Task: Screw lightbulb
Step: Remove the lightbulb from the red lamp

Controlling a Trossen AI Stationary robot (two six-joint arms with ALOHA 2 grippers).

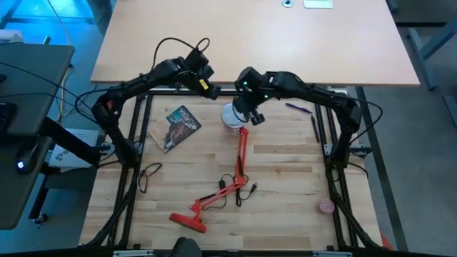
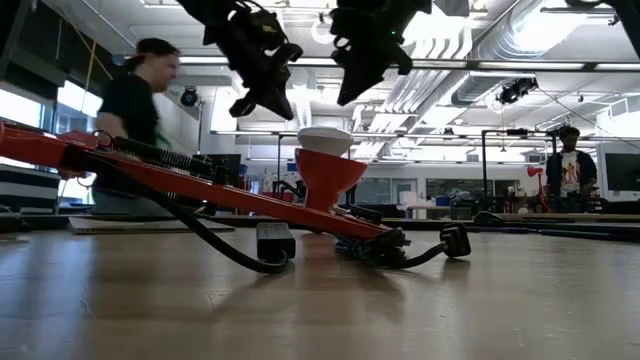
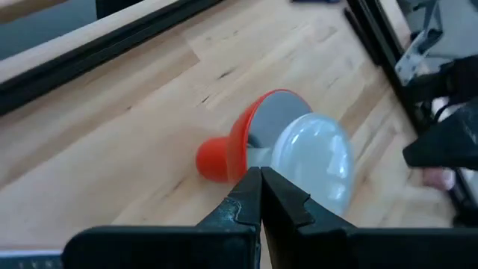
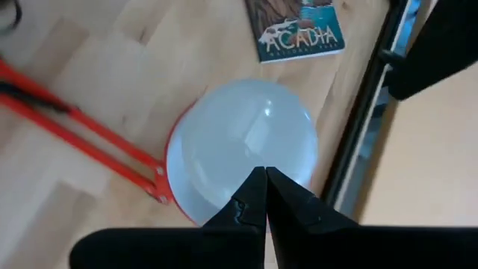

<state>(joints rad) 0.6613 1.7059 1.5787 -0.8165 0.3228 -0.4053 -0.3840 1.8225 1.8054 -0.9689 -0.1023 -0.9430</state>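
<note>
Wooden counter (image 1: 285,164) carries a red desk lamp (image 1: 239,160) lying along its middle, base toward the near edge and red shade (image 2: 328,176) at the far end, mouth turned upward. In that shade sits the lightbulb (image 1: 232,114), its white dome (image 2: 325,138) showing above the rim. Left of the shade lies an Acadia booklet (image 1: 182,127); a black cable (image 1: 148,175) lies nearer, and a purple pen (image 1: 298,108) rests on the right.

Both arms reach in from the left and right sides. Right claw (image 1: 255,118) hangs just above and slightly right of the lightbulb, apart from it, fingers pressed together on nothing. Left claw (image 1: 212,91) hovers higher, a little to the left of the bulb, likewise closed and empty.

Beyond the counter, a person (image 2: 135,105) in dark clothing stands at left.
</note>
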